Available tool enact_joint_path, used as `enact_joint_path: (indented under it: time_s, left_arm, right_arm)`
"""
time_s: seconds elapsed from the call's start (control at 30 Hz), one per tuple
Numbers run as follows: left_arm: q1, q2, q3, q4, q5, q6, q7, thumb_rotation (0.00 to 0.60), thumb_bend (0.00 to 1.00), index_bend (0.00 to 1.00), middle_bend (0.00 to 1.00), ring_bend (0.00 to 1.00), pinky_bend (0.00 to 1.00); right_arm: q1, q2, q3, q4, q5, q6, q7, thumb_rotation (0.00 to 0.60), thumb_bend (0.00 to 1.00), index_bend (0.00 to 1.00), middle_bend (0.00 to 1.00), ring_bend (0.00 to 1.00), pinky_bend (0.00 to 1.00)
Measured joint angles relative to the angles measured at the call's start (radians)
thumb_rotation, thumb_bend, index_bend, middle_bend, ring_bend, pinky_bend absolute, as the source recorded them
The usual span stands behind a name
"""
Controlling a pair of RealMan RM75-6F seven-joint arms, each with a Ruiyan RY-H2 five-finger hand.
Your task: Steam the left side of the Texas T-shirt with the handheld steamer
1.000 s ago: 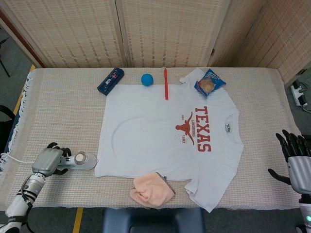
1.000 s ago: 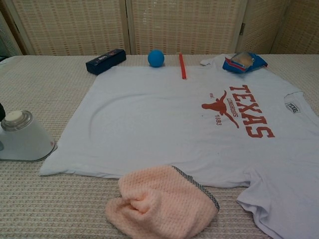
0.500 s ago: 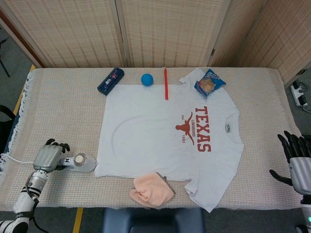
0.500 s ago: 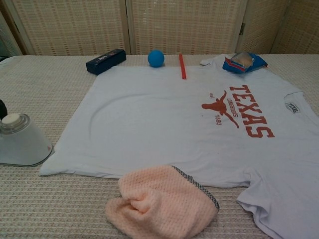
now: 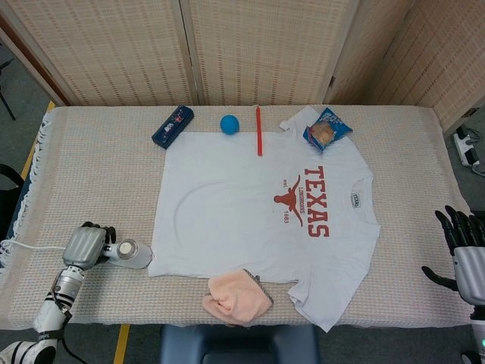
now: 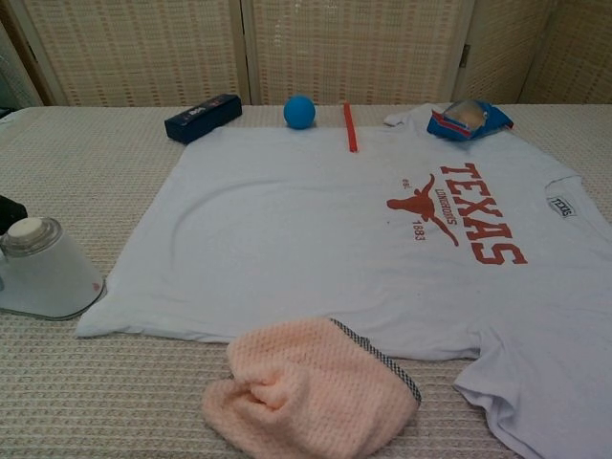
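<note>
Steamer (image 5: 130, 252): grasped by left hand (image 5: 87, 244), set on table (image 5: 98, 174) just beside T-shirt's (image 5: 250, 212) bottom edge. Right hand (image 5: 466, 254): fingers spread, nothing held, off table's right end.

My left hand (image 5: 87, 244) looks like matt grey metal or plastic, I can't tell which from here. It grips the steamer (image 6: 43, 271), smooth white plastic with a faint gloss. The T-shirt (image 5: 250, 220) is soft matt cotton-like cloth with flat red print. A rough woven cloth covers the bench (image 5: 98, 182). At the near edge lies a nubbly peach towel (image 6: 306, 392).
</note>
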State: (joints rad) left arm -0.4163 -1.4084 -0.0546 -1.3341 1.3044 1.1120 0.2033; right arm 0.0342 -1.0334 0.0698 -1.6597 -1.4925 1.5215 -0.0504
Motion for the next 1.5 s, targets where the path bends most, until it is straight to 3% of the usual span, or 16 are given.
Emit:
enact_joint_path:
  time_s: [0.17,0.27,0.47,0.63,0.7,0.77,0.83,0.87,0.97,1.17,1.5]
  left_arm:
    - [0.002,-0.051,0.01,0.093,0.07,0.038,-0.076,0.6,0.31,0.71,0.77,0.66,0.62]
    - [0.004,-0.074,0.011,0.143,0.102,0.071,-0.138,0.6,0.3,0.75,0.82,0.7,0.67]
    - [0.004,-0.101,-0.003,0.202,0.158,0.147,-0.302,0.6,0.3,0.8,0.88,0.76,0.7]
    - [-0.016,-0.086,-0.047,0.178,0.179,0.188,-0.384,0.6,0.3,0.81,0.9,0.77,0.71]
    - [-0.03,-0.074,-0.063,0.145,0.179,0.187,-0.383,0.6,0.3,0.81,0.89,0.77,0.71]
    - [-0.046,-0.062,-0.075,0.109,0.177,0.175,-0.373,0.6,0.3,0.81,0.89,0.77,0.71]
    - [-0.073,-0.049,-0.087,0.063,0.171,0.143,-0.344,0.6,0.3,0.8,0.89,0.77,0.71]
    - [-0.086,-0.044,-0.093,0.045,0.168,0.125,-0.326,0.6,0.3,0.8,0.89,0.77,0.71]
    - [-0.141,-0.039,-0.117,-0.004,0.152,0.057,-0.259,0.6,0.3,0.8,0.89,0.77,0.71]
    - [-0.254,-0.096,-0.172,-0.029,0.094,-0.048,-0.14,0.6,0.3,0.8,0.89,0.77,0.71]
    - [-0.375,-0.274,-0.185,0.133,0.076,-0.113,-0.048,0.6,0.3,0.8,0.89,0.77,0.71]
  right_arm:
    - [0.0,-0.002,-0.005,0.002,-0.001,-0.007,0.001,0.6,0.0,0.0,0.0,0.0,0.0]
    - [0.004,-0.001,-0.011,0.0,-0.009,-0.019,0.003,0.6,0.0,0.0,0.02,0.0,0.01]
    - [0.023,0.01,-0.029,-0.012,-0.036,-0.064,0.014,0.6,0.0,0.0,0.06,0.01,0.08]
    - [0.051,0.021,-0.053,-0.022,-0.07,-0.124,0.029,0.6,0.01,0.0,0.09,0.03,0.1]
    - [0.069,0.024,-0.066,-0.024,-0.093,-0.157,0.039,0.6,0.11,0.0,0.1,0.03,0.1]
    - [0.091,0.026,-0.079,-0.023,-0.125,-0.188,0.063,0.598,0.3,0.0,0.1,0.01,0.1]
    - [0.112,0.027,-0.09,-0.021,-0.151,-0.217,0.097,0.535,0.49,0.0,0.1,0.0,0.09]
    - [0.129,0.026,-0.098,-0.017,-0.17,-0.24,0.125,0.473,0.6,0.0,0.09,0.0,0.07]
    - [0.176,0.02,-0.121,0.002,-0.207,-0.314,0.19,0.402,0.73,0.0,0.06,0.0,0.02]
    - [0.26,-0.054,-0.158,0.083,-0.256,-0.428,0.234,0.384,0.78,0.0,0.06,0.0,0.0]
    - [0.3,-0.185,-0.198,0.223,-0.285,-0.459,0.268,0.379,0.78,0.0,0.06,0.0,0.0]
